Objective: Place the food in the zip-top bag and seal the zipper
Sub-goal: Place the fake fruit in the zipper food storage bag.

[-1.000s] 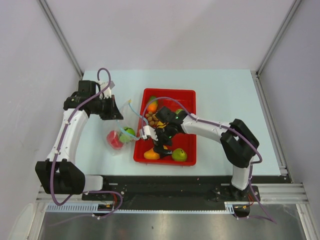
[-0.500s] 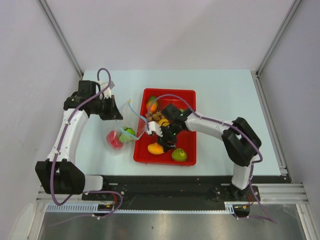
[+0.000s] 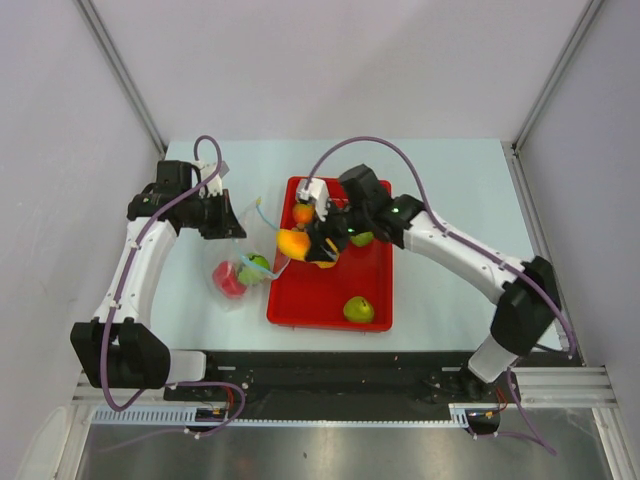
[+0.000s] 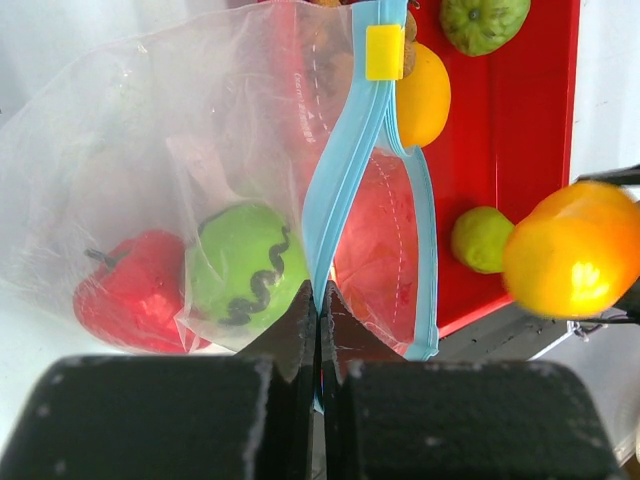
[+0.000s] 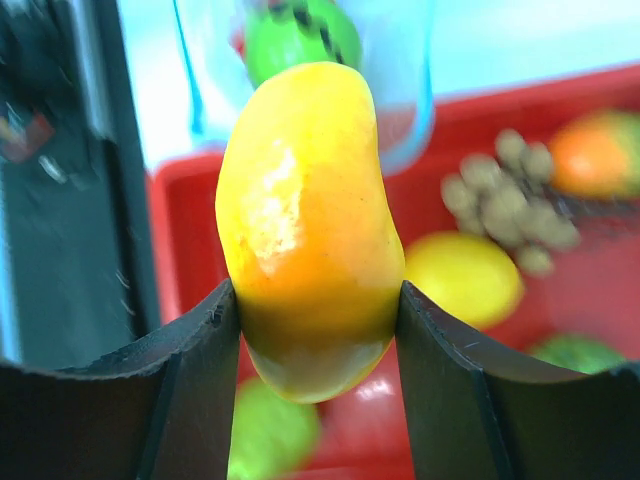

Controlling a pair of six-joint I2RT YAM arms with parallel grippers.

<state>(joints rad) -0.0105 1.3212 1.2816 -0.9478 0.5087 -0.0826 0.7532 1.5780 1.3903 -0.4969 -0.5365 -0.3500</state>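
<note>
The clear zip-top bag (image 3: pixel 243 262) lies left of the red tray, with a red piece (image 4: pixel 128 290) and a green round fruit (image 4: pixel 243 270) inside. My left gripper (image 4: pixel 320 300) is shut on the bag's light-blue zipper (image 4: pixel 345 160), holding the mouth open; the zipper carries a yellow slider (image 4: pixel 385 52). My right gripper (image 5: pixel 315 330) is shut on an orange-green mango (image 5: pixel 305 220), held above the tray's left edge near the bag mouth (image 3: pixel 294 243). A lemon (image 5: pixel 462 277), brown nuts (image 5: pixel 505 200), another mango (image 3: pixel 303 212) and green fruits (image 3: pixel 358 309) lie in the tray.
The red tray (image 3: pixel 375 285) sits mid-table, right of the bag. Purple cables loop over both arms. The table's left edge and the enclosure walls are close to the left arm (image 3: pixel 140 260).
My right gripper has lifted the mango out of the tray's near part and carried it up and forward, toward the bag mouth. The left gripper and bag have not moved.
</note>
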